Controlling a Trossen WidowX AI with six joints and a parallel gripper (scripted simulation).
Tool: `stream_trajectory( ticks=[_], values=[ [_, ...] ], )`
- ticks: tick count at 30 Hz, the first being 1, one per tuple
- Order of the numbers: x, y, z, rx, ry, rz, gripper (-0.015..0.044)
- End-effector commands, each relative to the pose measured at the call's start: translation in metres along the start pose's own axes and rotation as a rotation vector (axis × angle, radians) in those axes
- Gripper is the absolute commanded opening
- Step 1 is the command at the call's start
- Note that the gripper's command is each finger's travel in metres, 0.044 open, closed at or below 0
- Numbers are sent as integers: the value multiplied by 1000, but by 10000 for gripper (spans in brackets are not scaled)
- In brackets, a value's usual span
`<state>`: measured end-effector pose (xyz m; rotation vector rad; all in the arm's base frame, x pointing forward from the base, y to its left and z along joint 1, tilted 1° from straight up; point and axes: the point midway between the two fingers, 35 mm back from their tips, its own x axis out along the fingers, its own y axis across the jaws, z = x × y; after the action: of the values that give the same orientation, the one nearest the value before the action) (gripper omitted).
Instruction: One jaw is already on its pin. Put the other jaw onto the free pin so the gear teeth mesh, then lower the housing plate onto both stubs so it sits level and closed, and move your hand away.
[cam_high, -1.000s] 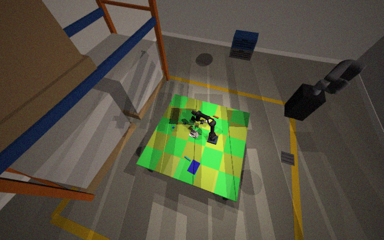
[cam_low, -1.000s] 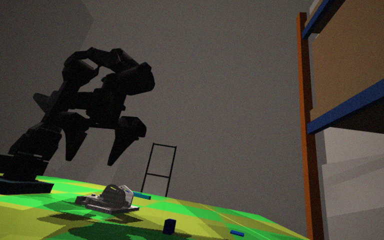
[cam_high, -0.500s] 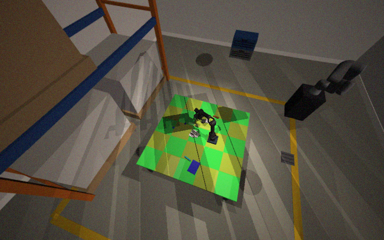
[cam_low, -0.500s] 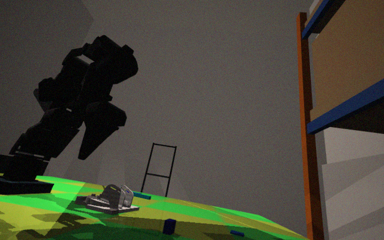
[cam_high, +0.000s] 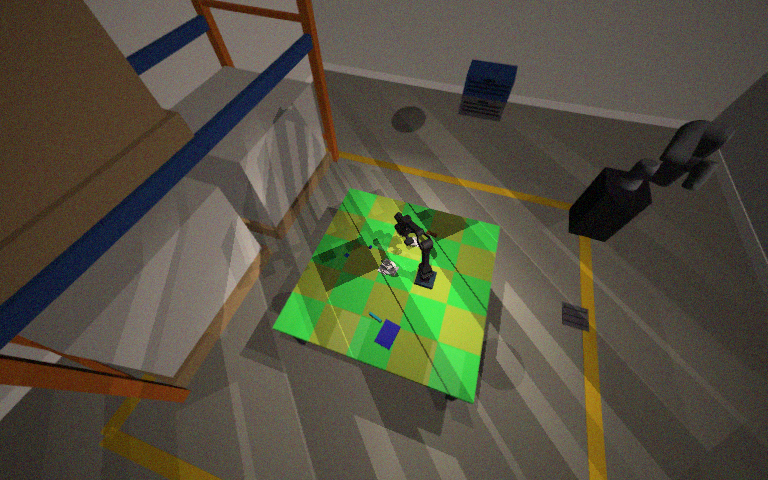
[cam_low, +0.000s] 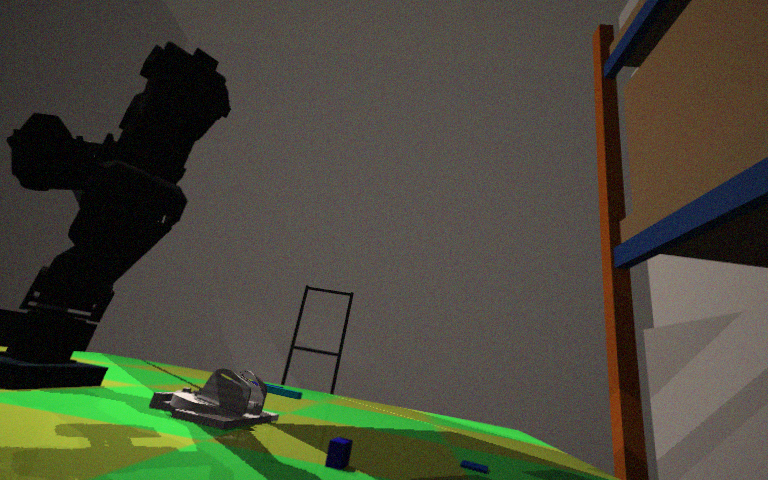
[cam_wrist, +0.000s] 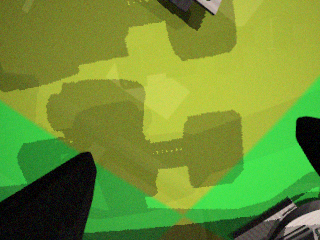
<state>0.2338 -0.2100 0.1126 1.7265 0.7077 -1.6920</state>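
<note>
Evidently, the gripper (cam_wrist: 194, 144) is spread wide with nothing inside, near the grey assembly (cam_high: 388, 267) (cam_low: 226, 396) (cam_wrist: 300, 222).

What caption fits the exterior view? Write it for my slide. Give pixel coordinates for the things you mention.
Black arm (cam_high: 425, 249) (cam_low: 130, 186) looming beside the grey mechanism (cam_high: 388, 267) (cam_low: 226, 399) on a green-and-yellow checkered tabletop (cam_high: 465, 333) (cam_low: 396, 421).

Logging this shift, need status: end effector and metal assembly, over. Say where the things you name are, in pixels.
End effector (cam_wrist: 194, 144) open, nothing held. Metal assembly (cam_high: 388, 267) (cam_low: 226, 399) (cam_wrist: 295, 222) on checkered tabletop. Blue block (cam_low: 338, 452) nearby.
</note>
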Motion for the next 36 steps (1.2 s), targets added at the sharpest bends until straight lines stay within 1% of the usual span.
stream_trajectory(
  ticks=[1,29,36],
  values=[
    [-1,1,11,101,5,-4,440],
    [-2,-8,88,757,-2,-31,440],
    [-2,-9,92,792,-3,-33,440]
  ],
)
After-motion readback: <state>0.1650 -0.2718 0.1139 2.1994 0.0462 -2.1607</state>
